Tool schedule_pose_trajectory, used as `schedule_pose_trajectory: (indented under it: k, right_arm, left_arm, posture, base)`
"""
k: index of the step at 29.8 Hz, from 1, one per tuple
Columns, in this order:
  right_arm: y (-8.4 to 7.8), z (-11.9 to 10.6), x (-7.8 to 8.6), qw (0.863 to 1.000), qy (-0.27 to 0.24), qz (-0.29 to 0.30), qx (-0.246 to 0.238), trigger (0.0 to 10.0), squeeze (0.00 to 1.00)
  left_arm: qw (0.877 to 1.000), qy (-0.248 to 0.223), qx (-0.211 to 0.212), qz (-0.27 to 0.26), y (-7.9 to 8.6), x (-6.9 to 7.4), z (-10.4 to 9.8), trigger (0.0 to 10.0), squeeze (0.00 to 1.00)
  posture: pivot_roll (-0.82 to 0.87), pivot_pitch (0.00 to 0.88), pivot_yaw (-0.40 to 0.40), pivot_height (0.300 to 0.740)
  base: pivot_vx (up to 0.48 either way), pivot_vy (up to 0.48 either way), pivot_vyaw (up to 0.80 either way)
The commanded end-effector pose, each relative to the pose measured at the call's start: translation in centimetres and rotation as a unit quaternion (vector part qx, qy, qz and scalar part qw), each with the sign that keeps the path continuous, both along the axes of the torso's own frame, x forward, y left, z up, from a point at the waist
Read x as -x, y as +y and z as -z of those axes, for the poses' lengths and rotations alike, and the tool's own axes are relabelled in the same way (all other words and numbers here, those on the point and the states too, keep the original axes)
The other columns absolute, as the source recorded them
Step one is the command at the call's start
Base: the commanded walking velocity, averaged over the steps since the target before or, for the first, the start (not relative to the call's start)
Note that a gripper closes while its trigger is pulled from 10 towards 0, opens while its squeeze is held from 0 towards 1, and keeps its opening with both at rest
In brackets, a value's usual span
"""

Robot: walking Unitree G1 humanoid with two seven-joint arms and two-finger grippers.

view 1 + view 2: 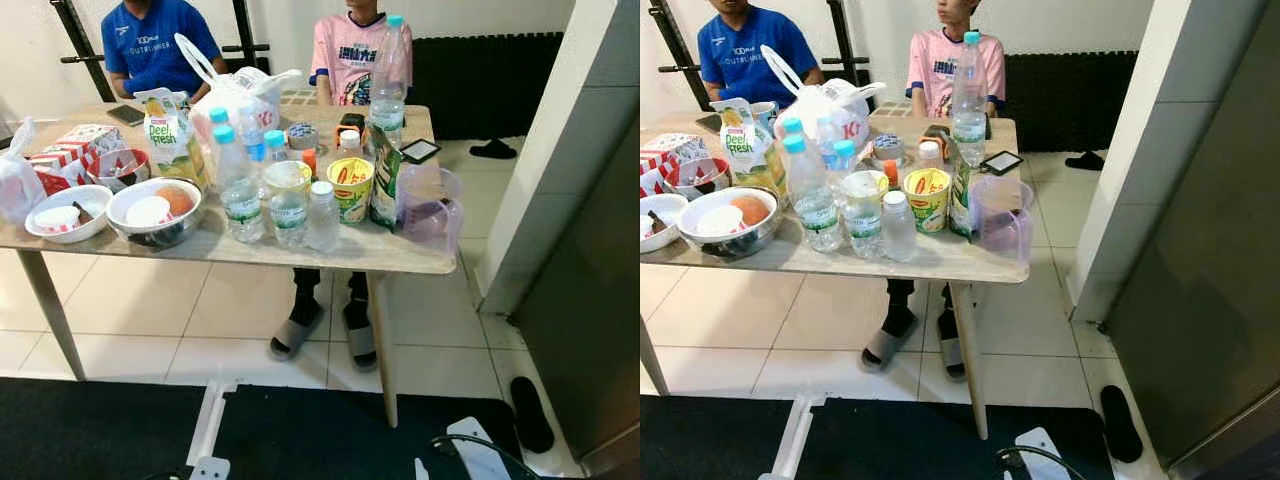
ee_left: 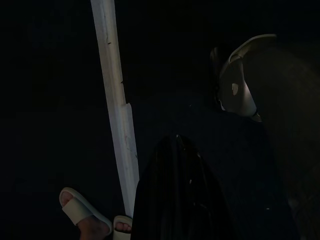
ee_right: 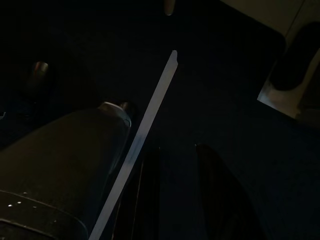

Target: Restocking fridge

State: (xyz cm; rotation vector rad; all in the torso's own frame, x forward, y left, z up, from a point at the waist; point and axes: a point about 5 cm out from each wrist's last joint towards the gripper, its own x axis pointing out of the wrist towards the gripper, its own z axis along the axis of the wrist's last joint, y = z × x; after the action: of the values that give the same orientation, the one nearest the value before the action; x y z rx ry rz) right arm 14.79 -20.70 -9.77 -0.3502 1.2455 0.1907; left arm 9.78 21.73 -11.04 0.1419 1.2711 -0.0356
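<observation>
In front of me stands a big table (image 1: 400, 255) full of food and drinks, and nothing has gone into the fridge yet, so I think the job has only just begun. Two people sit behind the table. The dark grey panel (image 1: 1200, 300) on my right may be the fridge, but I cannot tell for sure.

On the table, the biggest thing is a white shopping bag (image 1: 240, 90). Next comes a tall water bottle (image 1: 388, 75), then a clear plastic jug (image 1: 432, 205) at the near right corner. A metal bowl (image 1: 155, 212) holds food on the left side. A juice carton (image 1: 172, 135) stands behind it. Three small water bottles (image 1: 240, 185) and a yellow noodle cup (image 1: 350, 188) stand close together in the middle.

My left gripper (image 2: 177, 200) hangs down over the dark mat, and I cannot tell if it is open. My right gripper (image 3: 175, 195) hangs low too, fingers apart and holding nothing.

I still have to pick up everything.
</observation>
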Motion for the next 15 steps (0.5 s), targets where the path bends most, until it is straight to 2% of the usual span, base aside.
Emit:
schedule_pose_trajectory:
  k: [1,15]
  right_arm:
    - [0.11,-0.07,-0.22,1.000,-0.004,0.004,-0.004,10.0,0.00]
    - [0.16,-0.06,-0.21,1.000,-0.002,0.003,-0.007,10.0,0.00]
  left_arm:
    - [1.000,0.002,0.010,0.007,-0.30,-0.04,0.04,10.0,0.00]
    - [1.000,0.002,0.011,0.008,-0.31,-0.06,0.03,10.0,0.00]
  posture:
    - [-0.03,0.000,0.023,0.740]
    - [-0.03,0.000,0.023,0.740]
  base:
    - [0.244,0.000,0.00]
    - [0.271,0.000,0.00]
